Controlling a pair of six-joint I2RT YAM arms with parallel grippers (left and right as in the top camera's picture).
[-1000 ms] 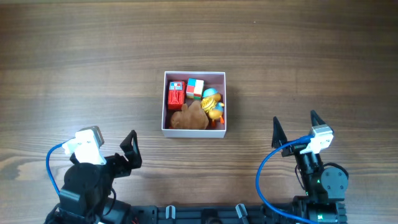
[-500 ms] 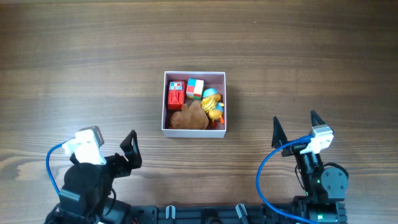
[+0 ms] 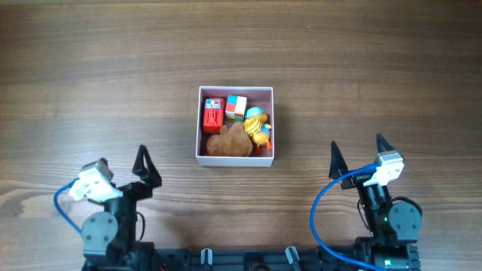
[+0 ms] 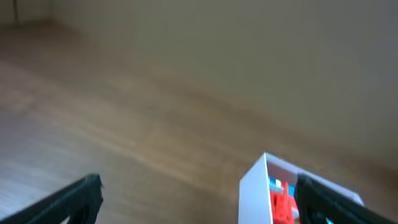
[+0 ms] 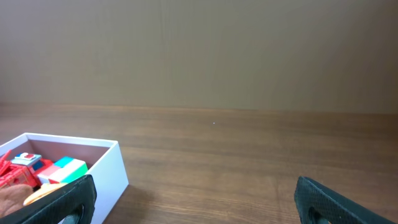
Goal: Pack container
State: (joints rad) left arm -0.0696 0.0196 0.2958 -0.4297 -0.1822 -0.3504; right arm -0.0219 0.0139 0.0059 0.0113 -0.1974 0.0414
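Observation:
The container (image 3: 199, 124), a shallow square box with white walls and a pink inside, sits at the table's middle. It holds several small toys: a red one (image 3: 213, 115), a coloured cube (image 3: 236, 106), a brown one (image 3: 230, 142) and a yellow and blue one (image 3: 258, 125). My left gripper (image 3: 123, 168) is open and empty near the front left edge, well below and left of the container. My right gripper (image 3: 358, 154) is open and empty at the front right. The left wrist view shows the container's corner (image 4: 255, 186), the right wrist view its right wall (image 5: 109, 171).
Bare wooden tabletop surrounds the container on all sides. The arm bases and blue cables (image 3: 320, 218) sit along the front edge.
My left arm has moved slightly away from the front edge and its gripper has swung left. The right arm and the container have not moved.

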